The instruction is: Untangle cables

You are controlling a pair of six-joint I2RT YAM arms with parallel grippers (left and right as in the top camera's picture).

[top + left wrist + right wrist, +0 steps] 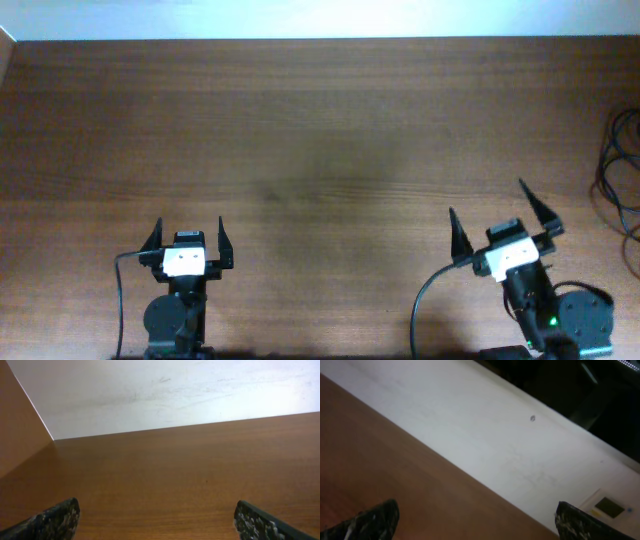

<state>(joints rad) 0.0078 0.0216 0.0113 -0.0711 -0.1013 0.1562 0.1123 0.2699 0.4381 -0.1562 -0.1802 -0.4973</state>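
Thin black cables (618, 180) lie in loose loops at the far right edge of the wooden table (320, 130), partly cut off by the frame; no plug ends show. My left gripper (188, 228) is open and empty near the front left, far from the cables. My right gripper (486, 200) is open and empty at the front right, tilted to the left, with the cables a little beyond it to the right. The left wrist view shows open jaws (157, 510) over bare wood. The right wrist view shows open jaws (477, 510) over wood and a white wall. No cables show in either wrist view.
A white wall (320, 18) runs along the table's far edge. A side panel (20, 435) stands at the left. Thicker black wires (425, 295) trail from the arm bases at the front edge.
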